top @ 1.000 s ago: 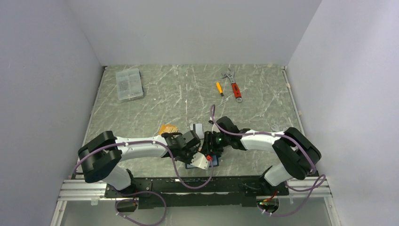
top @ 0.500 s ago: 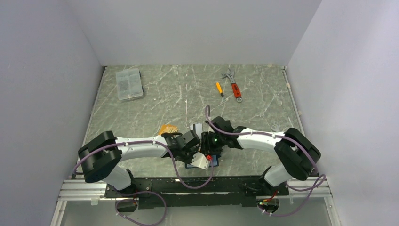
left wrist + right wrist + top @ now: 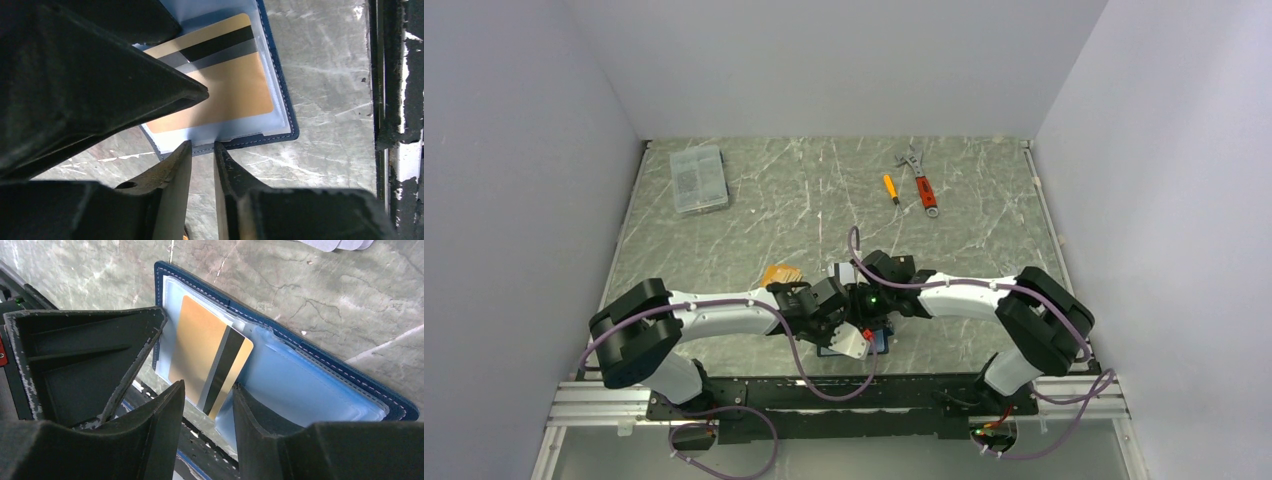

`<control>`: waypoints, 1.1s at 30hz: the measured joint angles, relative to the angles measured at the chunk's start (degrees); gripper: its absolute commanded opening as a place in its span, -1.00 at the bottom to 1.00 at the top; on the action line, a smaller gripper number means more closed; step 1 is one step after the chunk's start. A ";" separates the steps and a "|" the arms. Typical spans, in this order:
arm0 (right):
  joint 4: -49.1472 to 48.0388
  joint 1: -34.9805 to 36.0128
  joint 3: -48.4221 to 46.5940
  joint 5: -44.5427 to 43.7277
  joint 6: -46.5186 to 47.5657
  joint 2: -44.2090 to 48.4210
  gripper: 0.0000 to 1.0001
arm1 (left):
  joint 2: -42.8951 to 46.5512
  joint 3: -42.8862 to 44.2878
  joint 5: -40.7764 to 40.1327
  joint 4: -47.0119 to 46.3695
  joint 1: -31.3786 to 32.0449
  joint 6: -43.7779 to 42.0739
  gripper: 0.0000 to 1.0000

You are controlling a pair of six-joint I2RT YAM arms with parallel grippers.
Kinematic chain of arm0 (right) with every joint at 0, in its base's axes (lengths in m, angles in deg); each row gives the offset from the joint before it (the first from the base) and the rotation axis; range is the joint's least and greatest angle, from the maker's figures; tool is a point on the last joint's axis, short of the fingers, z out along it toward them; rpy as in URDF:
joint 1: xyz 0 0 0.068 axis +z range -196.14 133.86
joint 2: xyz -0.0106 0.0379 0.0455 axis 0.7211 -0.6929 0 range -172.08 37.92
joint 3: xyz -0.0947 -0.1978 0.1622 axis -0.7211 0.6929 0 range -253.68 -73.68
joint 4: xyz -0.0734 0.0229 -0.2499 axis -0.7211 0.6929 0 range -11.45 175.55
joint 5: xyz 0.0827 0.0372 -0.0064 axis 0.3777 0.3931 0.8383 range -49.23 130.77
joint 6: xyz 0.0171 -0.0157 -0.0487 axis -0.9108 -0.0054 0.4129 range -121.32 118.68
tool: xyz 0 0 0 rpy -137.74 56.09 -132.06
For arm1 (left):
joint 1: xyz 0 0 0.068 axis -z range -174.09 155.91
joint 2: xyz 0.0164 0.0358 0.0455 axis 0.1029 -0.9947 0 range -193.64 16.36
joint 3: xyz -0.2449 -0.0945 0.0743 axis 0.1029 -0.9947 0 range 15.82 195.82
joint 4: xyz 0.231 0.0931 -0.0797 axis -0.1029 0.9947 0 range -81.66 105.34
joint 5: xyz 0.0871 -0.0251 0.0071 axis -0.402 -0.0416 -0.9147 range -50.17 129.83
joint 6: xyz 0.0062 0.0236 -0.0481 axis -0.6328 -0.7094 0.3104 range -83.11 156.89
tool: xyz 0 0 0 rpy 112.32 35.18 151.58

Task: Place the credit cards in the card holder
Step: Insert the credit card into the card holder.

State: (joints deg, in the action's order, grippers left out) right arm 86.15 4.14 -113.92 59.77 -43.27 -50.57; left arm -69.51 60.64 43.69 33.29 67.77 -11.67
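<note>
- Seating card (image 3: 200, 345) needs a straight push: it lies half-sleeved in holder (image 3: 320, 390), its corner between the fingers of right gripper (image 3: 208, 390), part open, gripping nothing.
- Left gripper (image 3: 201, 146) sits nearly closed at holder's edge. Pinch unclear, so pin holder down.

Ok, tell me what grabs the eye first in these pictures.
The open navy card holder near the front of the table stands out, with a tan card bearing a black stripe partly tucked into its clear sleeve. Both arms crowd over it: the left fingers stand slightly apart at its edge, and the right fingers straddle the card's end. Far back, a red-handled wrench lies beside an orange screwdriver.
</note>
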 measured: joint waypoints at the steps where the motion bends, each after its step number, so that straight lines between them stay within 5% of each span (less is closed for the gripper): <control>1: -0.02 -0.09 0.00 0.20 0.07 -0.02 -0.13 | 0.13 -0.15 -0.26 -0.31 0.00 -0.20 -0.28; 5: -2.89 -2.73 2.58 2.67 0.33 1.51 -0.19 | 0.90 -0.83 -0.72 -1.38 -0.22 -0.20 -0.23; 9: -3.89 -10.12 9.94 5.42 0.39 8.98 -0.64 | 1.86 -2.05 -0.72 -2.43 -0.61 -0.22 -0.24; 13: -4.07 -11.56 10.32 6.12 0.61 8.87 -0.83 | 2.12 -2.38 -0.70 -2.89 -0.81 -0.11 -0.24; 33: -7.76 -4.59 3.80 7.08 -1.29 -2.49 -0.95 | 2.10 -2.38 -0.74 -3.13 -0.94 0.02 -0.17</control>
State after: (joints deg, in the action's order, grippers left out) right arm 78.39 -0.45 -110.12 66.85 -44.56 -53.06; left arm -67.41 58.26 42.95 30.16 66.83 -11.64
